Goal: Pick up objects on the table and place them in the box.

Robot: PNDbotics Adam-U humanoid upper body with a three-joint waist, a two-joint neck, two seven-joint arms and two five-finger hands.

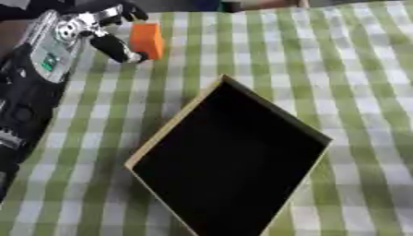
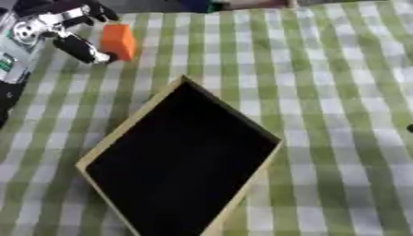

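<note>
An orange block (image 1: pixel 148 40) stands at the far left of the checked table. My left hand (image 1: pixel 80 27) comes in from the upper left and is open around it. The black thumb (image 1: pixel 118 49) lies against the block's near left side, and the fingers (image 1: pixel 129 11) stand open just off its far edge. The block rests on the cloth. A shallow box (image 1: pixel 174 124) with a tan rim and a dark, bare inside lies askew in the middle, near the front. My right hand does not show in either view.
A green and white checked cloth (image 1: pixel 355 73) covers the whole table. My left forearm (image 1: pixel 28 97) runs down the left edge. Dark and tan shapes (image 2: pixel 242 3) sit past the far edge of the table.
</note>
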